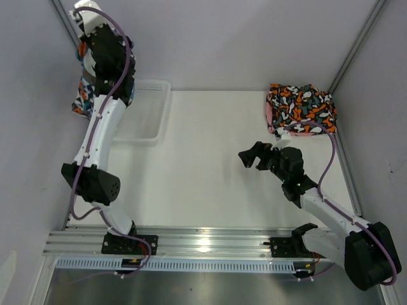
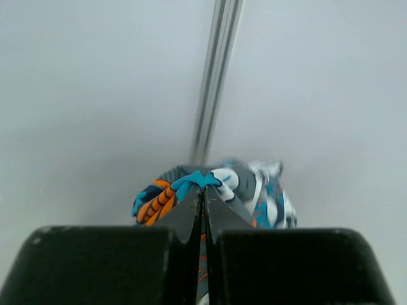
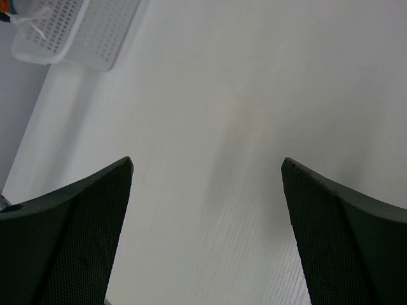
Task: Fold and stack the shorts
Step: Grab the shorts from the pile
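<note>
High at the back left, my left gripper (image 1: 86, 54) (image 2: 203, 187) is shut on the teal-navy shorts (image 2: 245, 187) with orange-white graphics. They hang bunched from its tips (image 1: 86, 98), over the table's left edge and partly behind the arm. At the back right corner lie the black shorts (image 1: 302, 107) with orange-white blotches, folded on top of the pink shorts (image 1: 270, 115), of which only an edge shows. My right gripper (image 1: 253, 157) (image 3: 207, 164) hovers open over bare table in front of that pile, with nothing between its fingers.
A white mesh basket (image 1: 149, 113) (image 3: 76, 28) stands at the back left beside the left arm. Grey walls and metal frame posts (image 2: 213, 82) close in the table (image 1: 210, 165) at the back and sides.
</note>
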